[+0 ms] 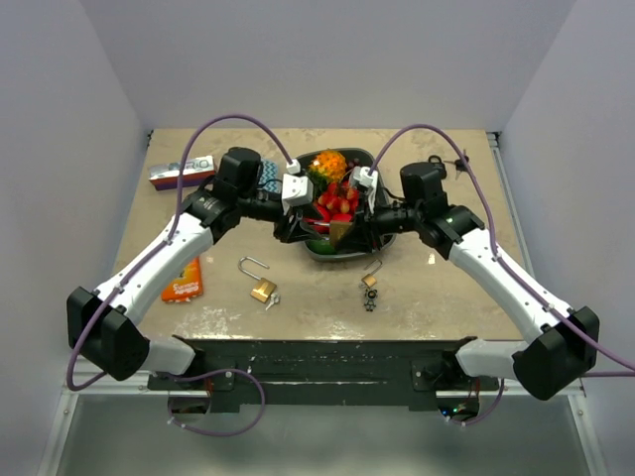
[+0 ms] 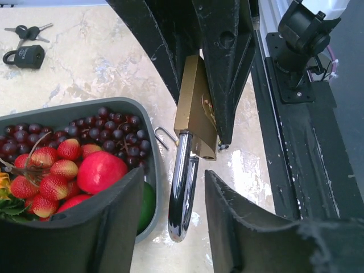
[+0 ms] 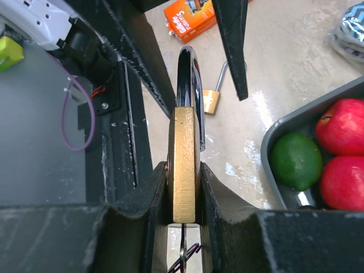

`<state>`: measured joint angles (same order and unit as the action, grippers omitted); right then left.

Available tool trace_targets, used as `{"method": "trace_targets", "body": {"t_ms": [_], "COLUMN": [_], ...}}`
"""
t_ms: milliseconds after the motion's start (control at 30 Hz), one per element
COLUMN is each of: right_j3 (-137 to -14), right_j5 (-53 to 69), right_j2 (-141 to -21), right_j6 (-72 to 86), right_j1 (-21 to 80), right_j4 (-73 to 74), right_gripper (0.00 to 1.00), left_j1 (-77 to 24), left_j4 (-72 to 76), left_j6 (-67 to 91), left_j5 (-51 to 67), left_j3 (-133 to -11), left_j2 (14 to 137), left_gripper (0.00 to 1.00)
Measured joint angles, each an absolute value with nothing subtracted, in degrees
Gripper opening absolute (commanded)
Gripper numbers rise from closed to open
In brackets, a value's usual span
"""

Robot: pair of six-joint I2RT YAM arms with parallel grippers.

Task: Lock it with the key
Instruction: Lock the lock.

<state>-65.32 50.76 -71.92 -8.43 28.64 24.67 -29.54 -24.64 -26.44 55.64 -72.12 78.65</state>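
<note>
Reaching in from the left, my left hand (image 2: 173,182) is spread wide, its fingers either side of the chrome shackle (image 2: 181,193) without touching it. That shackle belongs to the brass padlock (image 2: 193,108), up in the air just beside the grey fruit tray (image 2: 68,109), off the worktop (image 2: 91,62). My right hand (image 3: 183,170) is clamped on its flat faces. Next, I judge, comes seating the shackle: close squarely on the bow, push along the body's axis, right grip firm.
</note>
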Motion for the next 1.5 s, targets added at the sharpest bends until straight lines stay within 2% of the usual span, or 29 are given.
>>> {"method": "trace_targets", "body": {"t_ms": [200,333,633,667,733,767,800,1500], "right_j3": [-65.08,-63.64,-63.26,-63.26,-63.26,-63.26,-63.26,-63.31], "right_j5": [52.36,53.3,53.78,53.76,53.74,53.76,53.8,53.52], "right_j2": [-72.36,-71.72,-70.7,-70.63,-70.5,-70.39,-70.24,-68.99], "right_j6": [-5.23,-3.9,-4.14,-4.19,-4.38,-4.6,-4.86,-13.23], "right_j1": [28.82,28.82,28.82,28.82,28.82,28.82,28.82,28.88], "right_j4": [22.79,20.08,18.94,18.87,18.87,18.87,18.94,20.23], "right_gripper": [0.0,0.0,0.0,0.0,0.0,0.0,0.0,0.0], "left_j1": [-26.98,-26.13,-26.15,-26.15,-26.15,-26.15,-26.15,-27.81], "left_j4": [-27.66,-32.18,-35.07,-35.22,-35.48,-35.48,-35.53,-42.41], "left_j6": [-28.1,-31.51,-33.71,-33.74,-33.65,-33.74,-33.89,-35.2], "left_j5": [56.64,56.75,59.83,60.07,60.51,60.84,61.12,62.04], "left_j3": [-72.12,-72.12,-72.01,-72.01,-72.01,-72.01,-72.03,-76.07], "left_j2": [78.0,77.36,78.06,78.37,78.74,78.87,78.89,80.71], "left_gripper": [0.62,0.6,0.27,0.2,0.12,0.02,0.0,0.0]}}
